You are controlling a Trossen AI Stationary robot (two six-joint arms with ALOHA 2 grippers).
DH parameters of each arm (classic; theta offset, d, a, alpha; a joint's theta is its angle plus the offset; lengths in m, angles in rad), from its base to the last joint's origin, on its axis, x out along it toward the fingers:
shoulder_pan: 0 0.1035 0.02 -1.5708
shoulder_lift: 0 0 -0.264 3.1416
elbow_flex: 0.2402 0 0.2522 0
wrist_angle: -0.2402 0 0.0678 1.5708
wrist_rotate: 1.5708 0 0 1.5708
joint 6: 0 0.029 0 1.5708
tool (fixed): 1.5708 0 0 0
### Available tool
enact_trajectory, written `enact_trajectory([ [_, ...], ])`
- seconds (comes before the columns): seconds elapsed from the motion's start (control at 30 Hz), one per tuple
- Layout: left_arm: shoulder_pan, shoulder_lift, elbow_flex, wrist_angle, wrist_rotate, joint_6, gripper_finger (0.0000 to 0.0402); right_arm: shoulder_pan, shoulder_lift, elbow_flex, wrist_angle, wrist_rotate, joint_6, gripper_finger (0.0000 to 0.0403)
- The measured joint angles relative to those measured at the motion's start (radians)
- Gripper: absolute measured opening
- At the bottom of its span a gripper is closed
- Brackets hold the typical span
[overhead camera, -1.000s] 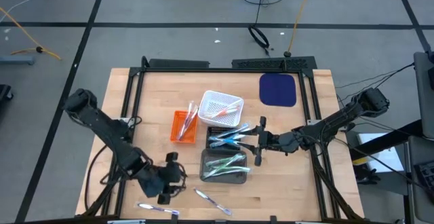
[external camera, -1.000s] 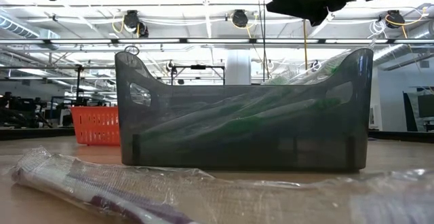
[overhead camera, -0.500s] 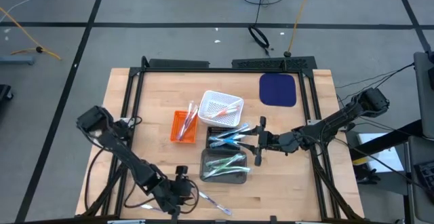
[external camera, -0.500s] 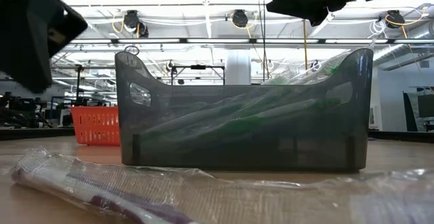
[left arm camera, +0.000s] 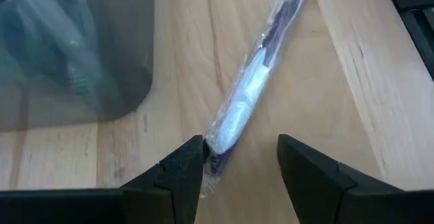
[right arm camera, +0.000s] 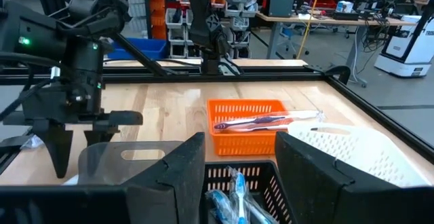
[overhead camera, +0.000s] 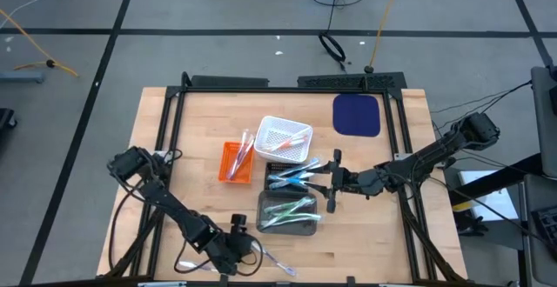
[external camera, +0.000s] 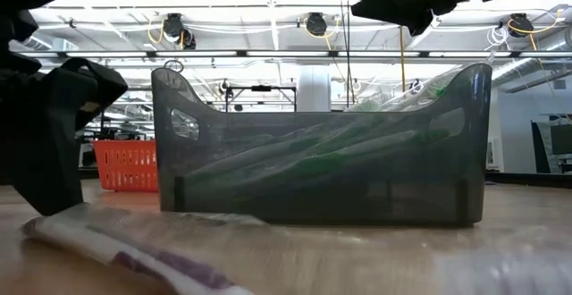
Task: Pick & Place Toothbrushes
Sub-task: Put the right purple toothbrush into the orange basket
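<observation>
A purple toothbrush in a clear wrapper (left arm camera: 256, 81) lies flat on the wooden table near its front edge (overhead camera: 271, 257). My left gripper (left arm camera: 241, 146) is open and slants down over the brush's near end, one finger on each side. It also shows in the high view (overhead camera: 246, 248) and the low view (external camera: 54, 134). My right gripper (overhead camera: 331, 183) is open and level above the black tray of blue toothbrushes (overhead camera: 291, 178), with nothing between its fingers (right arm camera: 241, 146). My left gripper stands astride the wrapped toothbrush's near end (left arm camera: 215, 153). That end lies right beside one finger (left arm camera: 193, 157). Whether the finger touches the wrapper, I cannot tell. The brush lies flat on the table.
A grey bin with green toothbrushes (overhead camera: 287, 213) stands just beyond the left gripper (external camera: 322, 152). An orange basket (overhead camera: 235, 161) and a white basket (overhead camera: 285, 139) hold more brushes. A blue mat (overhead camera: 357, 115) lies at the far right. The table's dark frame rail (left arm camera: 413, 13) runs close by.
My left gripper has come down and toward the table's near right, from beside the grey bin to the purple toothbrush at the front edge. It has stayed open. My right arm has kept still.
</observation>
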Motion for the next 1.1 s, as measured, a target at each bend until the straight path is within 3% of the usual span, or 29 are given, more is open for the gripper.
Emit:
enact_trajectory([
  [0.23, 0.009, 0.002, 0.0, 0.001, -0.009, -0.009, 0.0172, 0.0, 0.0, 0.0, -0.002, 0.0, 0.0, 0.0169],
  [0.33, 0.009, 0.003, 0.0, -0.003, -0.013, -0.024, 0.0118, 0.0, 0.0, 0.0, -0.007, 0.0, 0.0, 0.0169],
  [0.43, 0.009, 0.003, 0.0, -0.004, 0.0, -0.042, 0.004, 0.0, 0.0, 0.0, -0.008, 0.0, 0.0, 0.0169],
  [0.5, 0.006, 0.003, 0.0, -0.005, 0.002, -0.042, 0.0014, 0.0, 0.0, 0.0, -0.008, 0.0, 0.0, 0.0169],
  [0.87, -0.03, 0.003, 0.03, 0.071, 0.005, 0.046, 0.0003, 0.001, 0.0, 0.0, -0.008, 0.0, 0.0, 0.0169],
  [1.1, -0.046, -0.071, 0.073, 0.027, -0.152, 0.086, 0.0002, 0.002, 0.0, 0.0, -0.009, -0.002, 0.001, 0.0169],
])
